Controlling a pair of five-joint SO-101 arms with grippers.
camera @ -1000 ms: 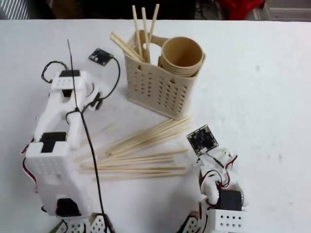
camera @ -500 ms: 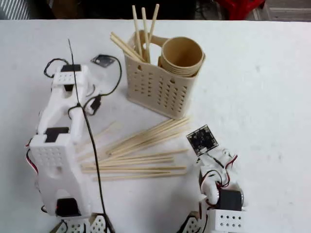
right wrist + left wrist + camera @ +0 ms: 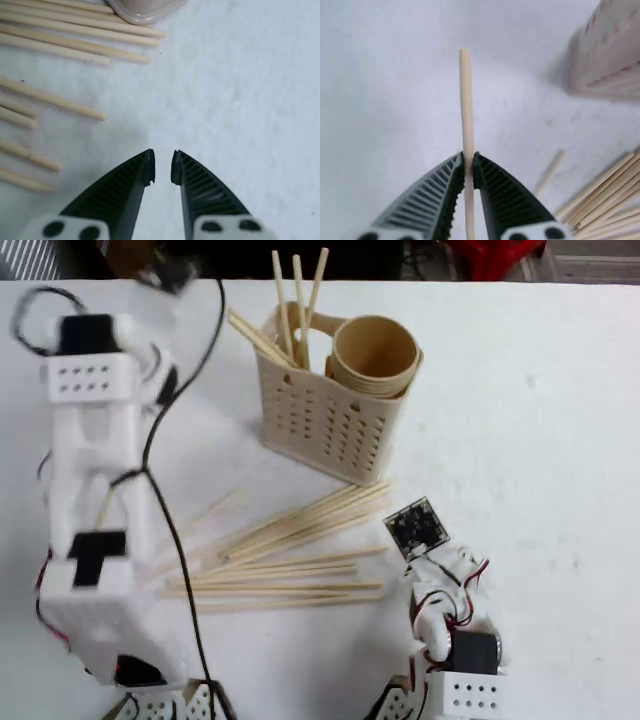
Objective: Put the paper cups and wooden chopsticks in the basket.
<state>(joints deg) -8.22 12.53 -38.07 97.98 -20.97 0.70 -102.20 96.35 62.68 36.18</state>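
From the high view, the perforated basket (image 3: pixel 325 420) stands upright near the middle of the white table (image 3: pixel 540 420). A stack of paper cups (image 3: pixel 375 355) fills its right-hand compartment, and several upright chopsticks (image 3: pixel 296 300) lean out of the compartment beside it. A fan of loose chopsticks (image 3: pixel 290 560) lies flat on the table just in front of the basket, its far ends nearly touching the basket's base. The left arm (image 3: pixel 88 470) stretches along the table's left side, and the right arm (image 3: pixel 450 625) sits low at the near edge, just right of the loose chopsticks. In the left wrist view, the left gripper (image 3: pixel 468 162) is clamped tight on a single chopstick (image 3: pixel 465 105), which sticks out past the fingertips above bare table. A corner of the basket (image 3: pixel 610 55) shows farther off, with the loose chopsticks (image 3: pixel 605 195) on the table near it and one stray stick (image 3: pixel 549 172) lying a little apart from them. In the right wrist view, the right gripper (image 3: pixel 162 165) hangs over bare table with its jaws a narrow gap apart and nothing between them. The loose chopsticks (image 3: pixel 75 35) lie off to one side, and the basket's bottom corner (image 3: pixel 145 7) rests against the farthest of them.
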